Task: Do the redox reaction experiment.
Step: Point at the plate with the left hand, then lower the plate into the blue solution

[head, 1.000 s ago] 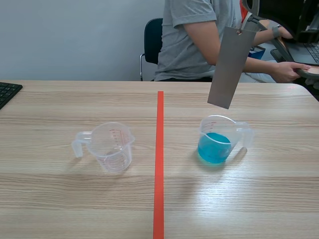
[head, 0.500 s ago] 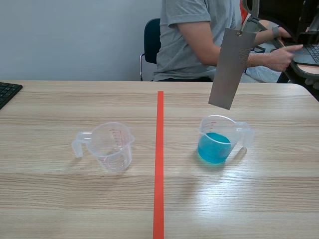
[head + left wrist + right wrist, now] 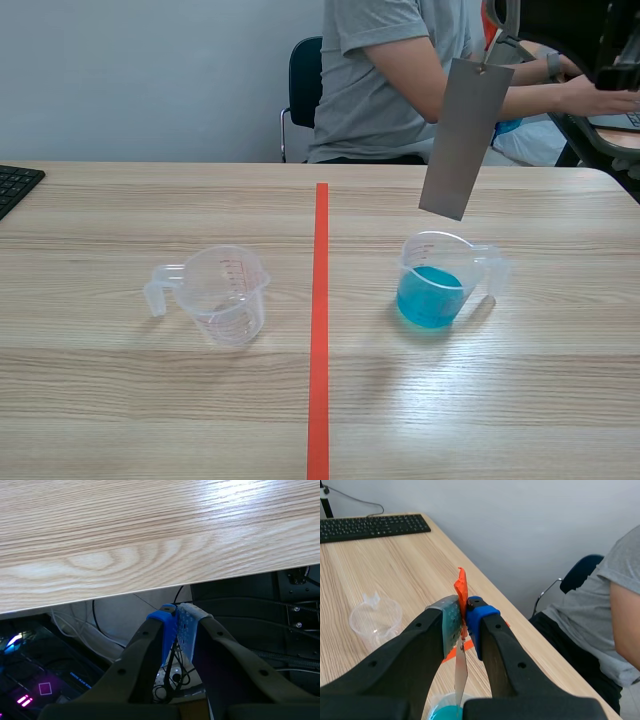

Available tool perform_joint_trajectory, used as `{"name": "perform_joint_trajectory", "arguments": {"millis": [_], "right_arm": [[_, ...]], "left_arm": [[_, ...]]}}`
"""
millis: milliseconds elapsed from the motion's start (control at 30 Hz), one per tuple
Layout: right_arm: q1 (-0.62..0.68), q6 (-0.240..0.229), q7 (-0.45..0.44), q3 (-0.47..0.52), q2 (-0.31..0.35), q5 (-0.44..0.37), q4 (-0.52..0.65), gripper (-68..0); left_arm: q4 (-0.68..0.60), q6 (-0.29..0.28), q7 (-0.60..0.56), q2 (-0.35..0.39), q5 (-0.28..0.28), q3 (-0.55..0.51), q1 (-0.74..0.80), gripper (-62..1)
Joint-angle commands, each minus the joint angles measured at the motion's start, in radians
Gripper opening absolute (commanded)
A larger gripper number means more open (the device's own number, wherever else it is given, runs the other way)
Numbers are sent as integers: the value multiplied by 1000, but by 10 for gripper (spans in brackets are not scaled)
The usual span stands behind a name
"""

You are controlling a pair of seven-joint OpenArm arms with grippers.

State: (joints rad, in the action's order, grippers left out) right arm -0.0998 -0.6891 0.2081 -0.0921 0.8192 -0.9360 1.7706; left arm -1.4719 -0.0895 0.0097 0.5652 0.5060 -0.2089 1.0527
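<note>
Wooden table [image 3: 150, 400] with a red tape line [image 3: 320, 330] down its middle: left of it we see an empty cup [image 3: 225, 295], right of it a cup of blue liquid [image 3: 435, 285]. Our right gripper [image 3: 462, 611] pinches a grey strip [image 3: 465, 135] by its orange tag [image 3: 460, 587], hanging over that cup; our left gripper [image 3: 176, 622], pads pressed together on nothing, sits off the table's edge
</note>
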Motion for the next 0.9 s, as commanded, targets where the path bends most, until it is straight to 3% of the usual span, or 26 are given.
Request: {"name": "perform_joint_trajectory", "arguments": {"millis": [0, 233, 867], "right_arm": [[-17, 3, -7, 12, 1, -16, -1, -660], [-11, 3, 8, 12, -19, 2, -19, -658], [-11, -56, -42, 11, -169, 184, -198, -658]], "left_arm": [[-6, -2, -13, -3, 6, 5, 0, -573], [-6, -2, -13, -2, 6, 5, 0, -573], [-6, -2, -13, -3, 6, 5, 0, -573]]}}
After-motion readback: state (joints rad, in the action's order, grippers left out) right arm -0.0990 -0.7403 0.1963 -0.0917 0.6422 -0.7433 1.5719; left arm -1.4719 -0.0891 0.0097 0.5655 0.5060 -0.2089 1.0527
